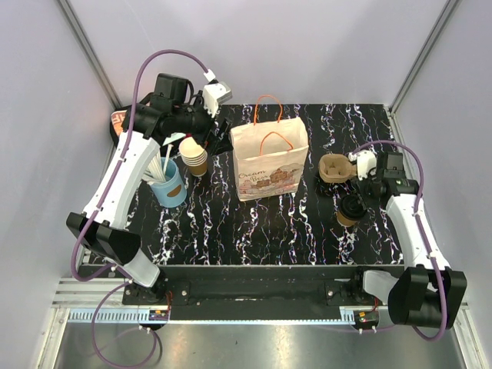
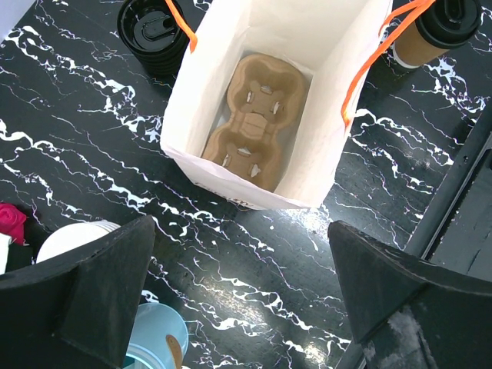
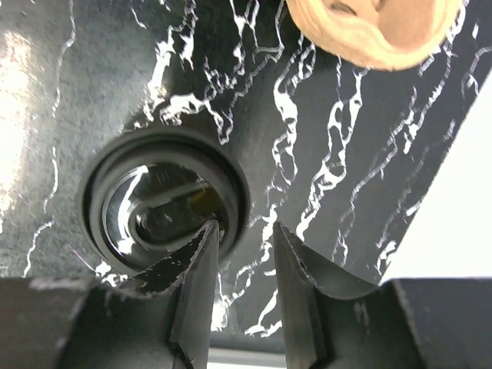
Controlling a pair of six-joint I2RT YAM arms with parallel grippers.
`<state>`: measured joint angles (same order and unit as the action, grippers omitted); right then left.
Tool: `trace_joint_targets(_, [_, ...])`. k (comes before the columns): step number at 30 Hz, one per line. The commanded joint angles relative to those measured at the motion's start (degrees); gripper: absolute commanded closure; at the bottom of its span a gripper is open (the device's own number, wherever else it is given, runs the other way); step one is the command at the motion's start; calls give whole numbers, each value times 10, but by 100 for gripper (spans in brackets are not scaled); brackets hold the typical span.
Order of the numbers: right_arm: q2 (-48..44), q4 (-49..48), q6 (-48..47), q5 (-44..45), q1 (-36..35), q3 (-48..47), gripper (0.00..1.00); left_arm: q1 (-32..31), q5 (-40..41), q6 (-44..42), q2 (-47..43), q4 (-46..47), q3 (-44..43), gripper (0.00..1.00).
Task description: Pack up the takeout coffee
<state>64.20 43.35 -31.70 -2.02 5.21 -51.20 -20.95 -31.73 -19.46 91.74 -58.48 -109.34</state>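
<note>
The takeout coffee [image 1: 351, 210], a brown paper cup with a black lid, stands at the right of the table. It also shows in the left wrist view [image 2: 440, 29] and its lid fills the left of the right wrist view [image 3: 165, 201]. My right gripper [image 1: 360, 192] [image 3: 244, 227] hangs just over it, jaws a little apart, the left fingertip [image 3: 206, 234] over the lid's rim and nothing gripped. My left gripper [image 1: 215, 123] [image 2: 240, 227] is wide open and empty, high above the back left. The paper bag [image 1: 269, 161] [image 2: 200, 92] stands open with a cup tray [image 2: 254, 115] inside.
A second cup tray [image 1: 336, 167] [image 3: 377, 31] lies behind the coffee. Black lids [image 2: 154, 27] sit by the bag. A stack of lidless brown cups [image 1: 196, 155] [image 2: 77, 238] and a blue cup with white sticks [image 1: 169, 186] [image 2: 157, 338] stand at the left.
</note>
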Motion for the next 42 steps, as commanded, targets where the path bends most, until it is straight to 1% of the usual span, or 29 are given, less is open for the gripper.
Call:
trace_joint_targets(1, [17,-42,-5,-46,6,-19,60,0,-9,-3,-13,19,0,1])
trace_joint_targets(9, [39,-44,1,-68,8,-19,65,1,-10,0,-9,18,3,1])
trace_joint_targets(16, [23,-33,-6,-85,9,-29,64,0,-13,3,-3,19,2,1])
trace_joint_targets(27, [8,3,-26,-108,9,-54,61,1,-16,8,-1,19,-1,1])
trace_joint_targets(42, [75,-29,-43,-115,16,-65,61,0,-19,13,5,17,0,1])
